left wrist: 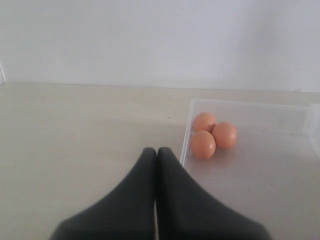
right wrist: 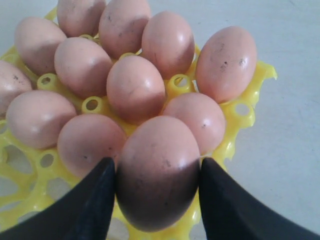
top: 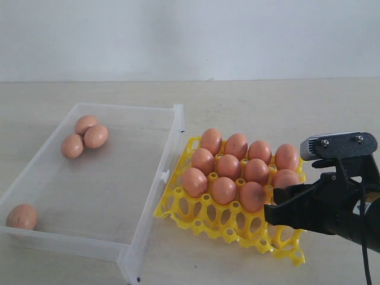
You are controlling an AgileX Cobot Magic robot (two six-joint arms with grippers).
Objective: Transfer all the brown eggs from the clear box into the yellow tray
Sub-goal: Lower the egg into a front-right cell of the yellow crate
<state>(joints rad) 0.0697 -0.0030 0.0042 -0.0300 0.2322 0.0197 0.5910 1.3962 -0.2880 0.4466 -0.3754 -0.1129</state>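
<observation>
Exterior view: on a pale surface (top: 267, 101), the clear box (top: 172, 127) holds four brown eggs (top: 85, 136). Three are bunched towards its far left and one sits alone in the near left corner. Touching the box's right side, the yellow tray (top: 208, 217) shows eleven eggs, with the right hand (top: 272, 214) at its near right edge.

Left wrist view: the left hand (left wrist: 156, 155), fingers pressed together and empty, hovers over bare surface just outside the box.

Right wrist view: the right hand (right wrist: 156, 164) pinches the front egg (right wrist: 157, 185) across its widest part, at a tray cup. The eggs look light, smooth and brittle, so they are likely best held gently by the sides.
</observation>
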